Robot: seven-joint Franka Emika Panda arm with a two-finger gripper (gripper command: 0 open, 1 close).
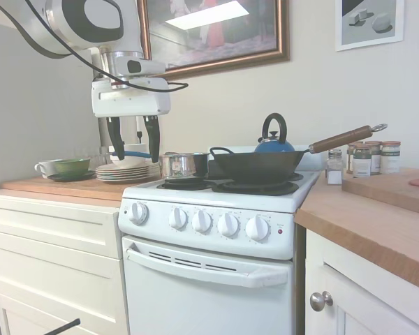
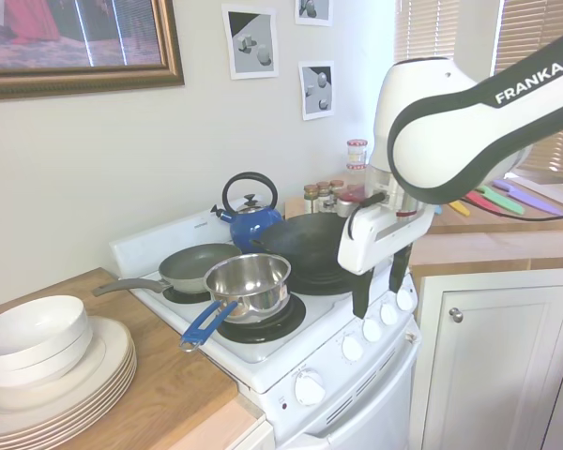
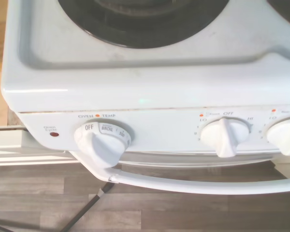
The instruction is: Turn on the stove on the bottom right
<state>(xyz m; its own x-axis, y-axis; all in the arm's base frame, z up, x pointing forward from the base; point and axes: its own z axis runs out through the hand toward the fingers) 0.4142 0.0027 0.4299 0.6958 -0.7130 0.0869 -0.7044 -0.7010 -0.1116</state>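
Stove point(image 1: 216, 237), white with black burners, stands between the white drawer cabinets with wooden tops. Five round white knobs point(image 1: 202, 221) sit in a row on the stove's front, so a cook can reach them without leaning over hot pans. A black wok with a wooden handle point(image 1: 265, 165) and a shiny steel pot point(image 2: 249, 284) rest on the stove's front burners, and a blue kettle point(image 1: 274, 144) sits behind the wok. All knobs seem to be off. The pincer point(image 1: 133, 146) hangs above the stove's left front corner, over the oven knob point(image 3: 100, 140). Its two dark fingers point(image 1: 116, 138) are spread wide apart, holding and touching nothing. I think it must go down to a burner knob next.
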